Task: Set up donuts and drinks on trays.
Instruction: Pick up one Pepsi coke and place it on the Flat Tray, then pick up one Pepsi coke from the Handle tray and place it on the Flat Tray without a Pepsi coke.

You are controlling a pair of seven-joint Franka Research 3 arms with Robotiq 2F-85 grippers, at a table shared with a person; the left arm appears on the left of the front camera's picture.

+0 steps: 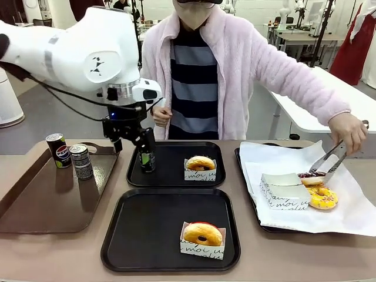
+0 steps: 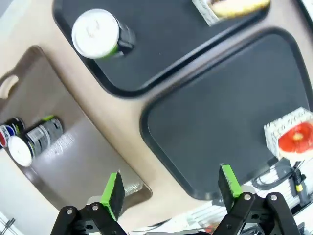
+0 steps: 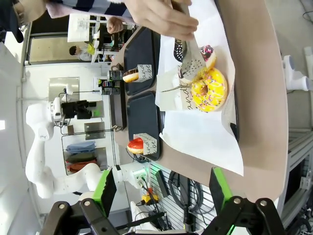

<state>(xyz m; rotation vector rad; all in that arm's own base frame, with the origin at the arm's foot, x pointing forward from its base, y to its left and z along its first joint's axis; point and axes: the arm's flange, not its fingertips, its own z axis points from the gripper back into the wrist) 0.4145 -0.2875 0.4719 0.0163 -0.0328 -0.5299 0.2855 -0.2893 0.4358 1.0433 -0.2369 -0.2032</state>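
Black far tray (image 1: 170,171) is holding its can (image 1: 147,160) at nine o'clock; left pincer (image 2: 171,180) is hovering, spread apart; near tray (image 1: 150,229) is likely awaiting a spare can (image 1: 80,161).

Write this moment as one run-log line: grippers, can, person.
left gripper: open, empty | right gripper: open | can: upright on far tray | person's hand: tongs at donuts

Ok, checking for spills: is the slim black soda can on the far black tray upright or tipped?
Upright: the slim black can stands on its base, silver top up.
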